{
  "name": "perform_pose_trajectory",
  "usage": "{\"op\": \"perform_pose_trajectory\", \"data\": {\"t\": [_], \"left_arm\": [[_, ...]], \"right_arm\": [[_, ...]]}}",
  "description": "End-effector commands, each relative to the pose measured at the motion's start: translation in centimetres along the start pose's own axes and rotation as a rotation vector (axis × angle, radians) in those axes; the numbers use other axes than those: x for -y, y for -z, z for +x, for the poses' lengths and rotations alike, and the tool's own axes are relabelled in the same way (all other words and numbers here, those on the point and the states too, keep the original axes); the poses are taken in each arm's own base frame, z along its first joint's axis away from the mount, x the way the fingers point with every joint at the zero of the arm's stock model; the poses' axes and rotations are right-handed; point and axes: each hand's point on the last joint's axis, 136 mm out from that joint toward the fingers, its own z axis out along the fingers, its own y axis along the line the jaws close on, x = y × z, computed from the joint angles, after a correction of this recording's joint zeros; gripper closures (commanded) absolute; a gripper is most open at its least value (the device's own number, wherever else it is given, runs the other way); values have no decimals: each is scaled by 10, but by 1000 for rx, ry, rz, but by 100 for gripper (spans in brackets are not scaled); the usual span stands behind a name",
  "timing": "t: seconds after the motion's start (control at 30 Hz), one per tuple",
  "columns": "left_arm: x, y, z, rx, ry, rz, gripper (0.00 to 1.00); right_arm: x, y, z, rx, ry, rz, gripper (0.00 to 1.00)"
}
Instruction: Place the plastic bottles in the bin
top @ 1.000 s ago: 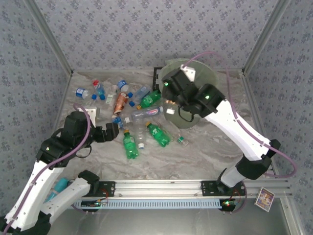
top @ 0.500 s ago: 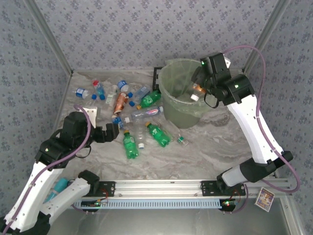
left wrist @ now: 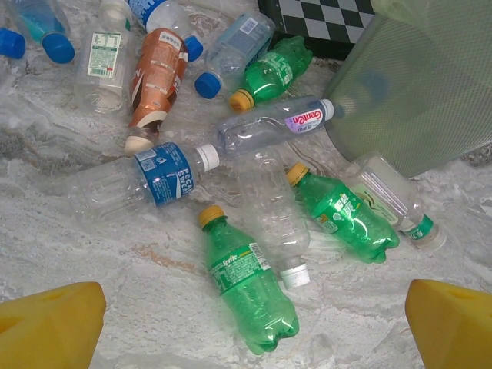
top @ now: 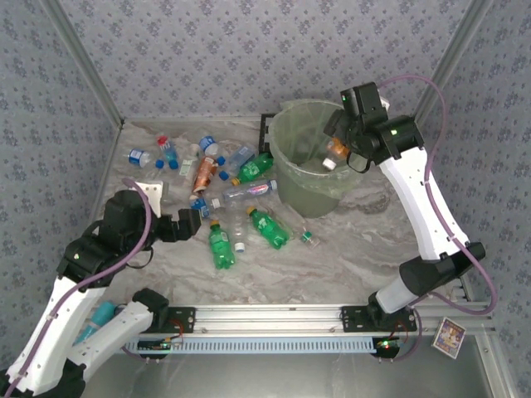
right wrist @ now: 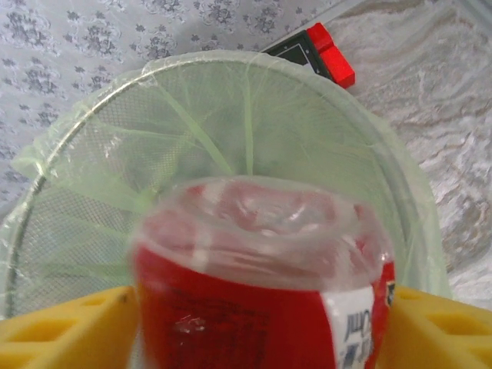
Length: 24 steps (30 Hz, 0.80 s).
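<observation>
One red-labelled bottle (right wrist: 261, 292) is being let go by the right gripper (right wrist: 254, 334) over the bin (right wrist: 246, 58); left of it, the left gripper (left wrist: 250, 327) hangs spread apart.

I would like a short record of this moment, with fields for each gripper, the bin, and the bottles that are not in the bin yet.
left gripper: open, empty, raised beside the loose bottles
right gripper: letting go of a red-labelled bottle over the bin's opening
bin: upright, lined with a light-green bag
loose bottles: many lying on the table left of the bin; a green Sprite bottle lies nearest the left gripper
task state: not finished
</observation>
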Motion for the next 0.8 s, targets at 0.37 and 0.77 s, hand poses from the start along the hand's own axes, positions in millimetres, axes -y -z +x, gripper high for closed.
{"op": "perform_pose_trajectory", "data": {"t": [0.37, 0.77], "left_arm": [[2, 7, -6, 33, -25, 5, 0], [13, -5, 1, -10, -2, 56, 0]], "right_arm": [[-19, 43, -5, 73, 38, -69, 0], [-54, 64, 48, 87, 279, -126, 0]]}}
